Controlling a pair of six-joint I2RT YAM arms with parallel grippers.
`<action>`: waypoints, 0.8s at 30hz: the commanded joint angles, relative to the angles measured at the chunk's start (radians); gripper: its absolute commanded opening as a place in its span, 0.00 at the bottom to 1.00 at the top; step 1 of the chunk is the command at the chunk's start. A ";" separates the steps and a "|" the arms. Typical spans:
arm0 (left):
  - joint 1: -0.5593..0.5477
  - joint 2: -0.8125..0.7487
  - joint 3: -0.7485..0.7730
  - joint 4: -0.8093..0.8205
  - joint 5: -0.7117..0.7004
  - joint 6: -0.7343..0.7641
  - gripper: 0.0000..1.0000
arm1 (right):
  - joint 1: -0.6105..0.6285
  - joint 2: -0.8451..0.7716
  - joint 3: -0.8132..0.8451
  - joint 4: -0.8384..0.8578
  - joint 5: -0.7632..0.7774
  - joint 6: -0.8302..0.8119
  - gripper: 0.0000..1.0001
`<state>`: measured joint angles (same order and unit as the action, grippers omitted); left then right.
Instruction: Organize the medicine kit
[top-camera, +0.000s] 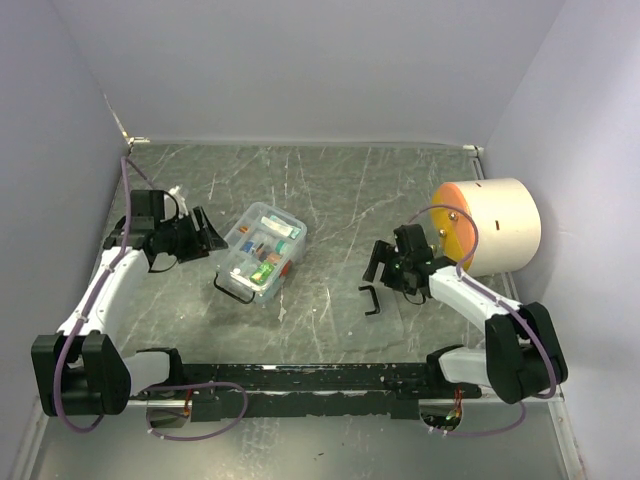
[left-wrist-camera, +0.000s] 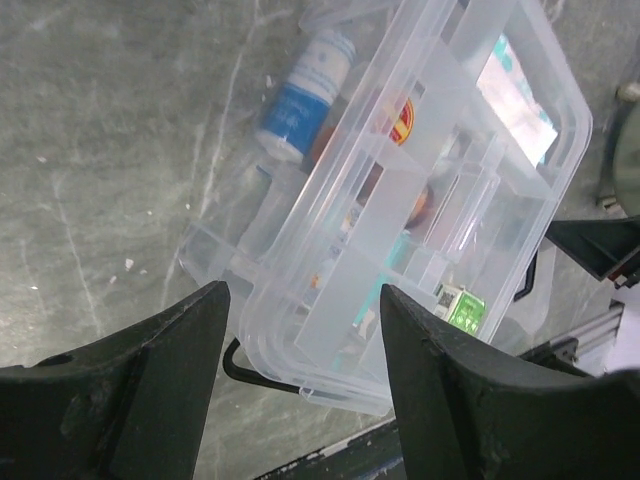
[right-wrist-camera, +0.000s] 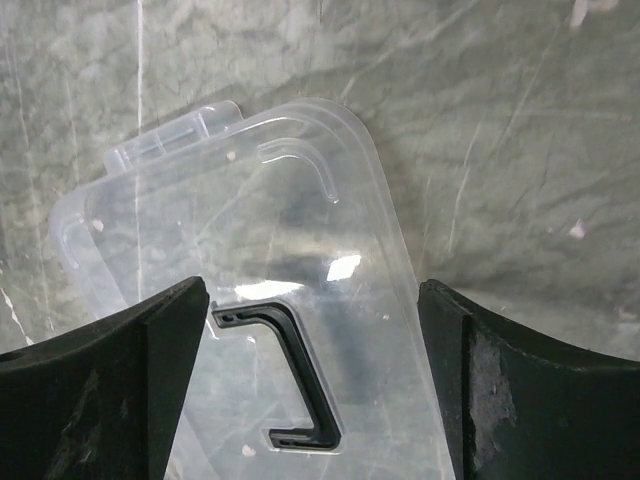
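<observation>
Top view: medicine kit (top-camera: 262, 252) sits center-left on the table (top-camera: 330, 190), angled, with no cover on it and small items showing inside. Left gripper (top-camera: 212, 235) is just left of the kit, jaws apart, empty. Right gripper (top-camera: 380, 262) is right of center, well apart from the kit, jaws wide, empty. A black handle (top-camera: 372, 300) lies just below it; the clear lid it belongs to is barely visible here. A cream cylinder (top-camera: 495, 228) with an orange face sits at right, behind the right arm and clear of the work. Left wrist view: left gripper (left-wrist-camera: 305, 300) hovers open over the kit (left-wrist-camera: 420, 200), touching nothing. The divided tray (left-wrist-camera: 390, 230) sits in the box, with a blue-white bottle (left-wrist-camera: 300, 95) at upper left and a green packet (left-wrist-camera: 465, 308) at lower right. A black clip (left-wrist-camera: 245, 370) shows at the bottom end of the box. Right wrist view: right gripper (right-wrist-camera: 310, 290) is wide open above the lid (right-wrist-camera: 250, 200), which lies flat on the table with its handle (right-wrist-camera: 285, 370) between the fingers, not touched. Step, as I judge it: contents are loaded and the lid is off, so closing up is what's left. The next move likely calls for the right gripper to drop onto the handle, pinch it, and carry the lid across to the kit. In the way: the left gripper crowds the kit's left side, and a flat lid gives little to grab except the handle.
</observation>
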<state>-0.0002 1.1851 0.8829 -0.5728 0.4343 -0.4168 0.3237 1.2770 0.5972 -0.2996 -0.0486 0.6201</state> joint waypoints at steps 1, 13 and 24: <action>-0.005 0.000 -0.027 -0.023 0.087 0.005 0.71 | 0.048 -0.032 -0.027 -0.042 0.049 0.071 0.85; -0.038 -0.004 -0.053 0.011 0.099 -0.034 0.44 | 0.156 -0.061 -0.023 -0.162 0.146 0.135 0.66; -0.075 -0.008 -0.070 0.037 0.110 -0.078 0.42 | 0.267 -0.005 0.002 -0.226 0.182 0.133 0.72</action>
<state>-0.0582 1.1877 0.8238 -0.5854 0.4904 -0.4583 0.5495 1.2434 0.5835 -0.4419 0.0883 0.7460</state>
